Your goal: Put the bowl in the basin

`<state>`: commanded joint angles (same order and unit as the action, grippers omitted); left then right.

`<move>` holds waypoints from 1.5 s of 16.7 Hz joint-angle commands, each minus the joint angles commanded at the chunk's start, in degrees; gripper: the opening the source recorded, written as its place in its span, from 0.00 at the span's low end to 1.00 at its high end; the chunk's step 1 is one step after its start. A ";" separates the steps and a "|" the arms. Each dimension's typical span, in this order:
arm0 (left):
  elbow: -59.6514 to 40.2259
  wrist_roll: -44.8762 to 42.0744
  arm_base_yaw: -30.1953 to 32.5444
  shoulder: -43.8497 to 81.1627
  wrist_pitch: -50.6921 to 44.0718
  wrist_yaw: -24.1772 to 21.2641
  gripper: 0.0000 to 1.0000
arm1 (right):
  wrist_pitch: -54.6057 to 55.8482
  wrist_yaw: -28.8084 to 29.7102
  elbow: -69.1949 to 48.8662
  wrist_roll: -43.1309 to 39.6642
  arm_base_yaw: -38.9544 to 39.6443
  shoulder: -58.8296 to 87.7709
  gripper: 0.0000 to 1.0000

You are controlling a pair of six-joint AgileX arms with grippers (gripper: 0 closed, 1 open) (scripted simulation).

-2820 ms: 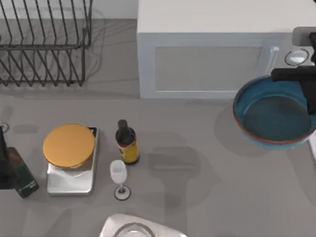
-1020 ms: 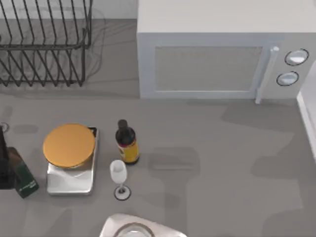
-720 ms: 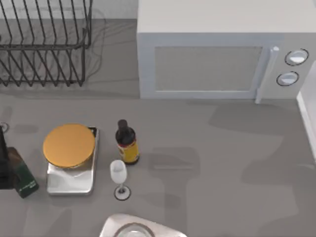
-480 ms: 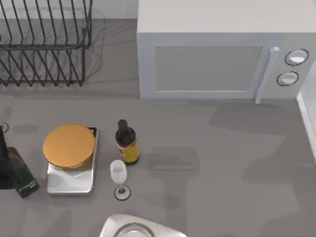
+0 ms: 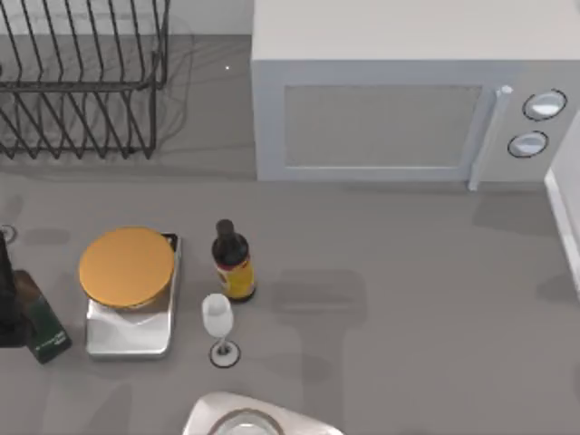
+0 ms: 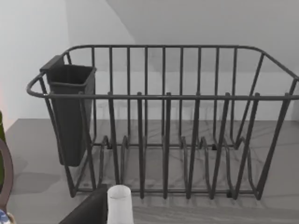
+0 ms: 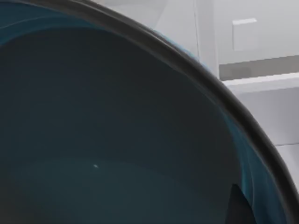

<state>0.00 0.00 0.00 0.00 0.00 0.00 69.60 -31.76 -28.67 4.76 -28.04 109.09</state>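
Microwave (image 5: 399, 100) behind grey table (image 5: 408, 299)

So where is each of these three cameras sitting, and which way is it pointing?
Top view: above the table, looking down at a forward slant at the white microwave, black wire dish rack and orange disc on the scale.
Left wrist view: on the left arm, facing that rack side-on.
Right wrist view: on the right arm, pressed close to the glossy teal-blue bowl.
Shared: the rack, in the top and left wrist views.
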 joint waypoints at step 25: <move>0.00 0.00 0.00 0.00 0.00 0.00 1.00 | 29.77 3.55 0.64 -3.93 -2.21 17.91 0.75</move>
<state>0.00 0.00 0.00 0.00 0.00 0.00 99.37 -28.21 -28.04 0.83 -30.25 127.00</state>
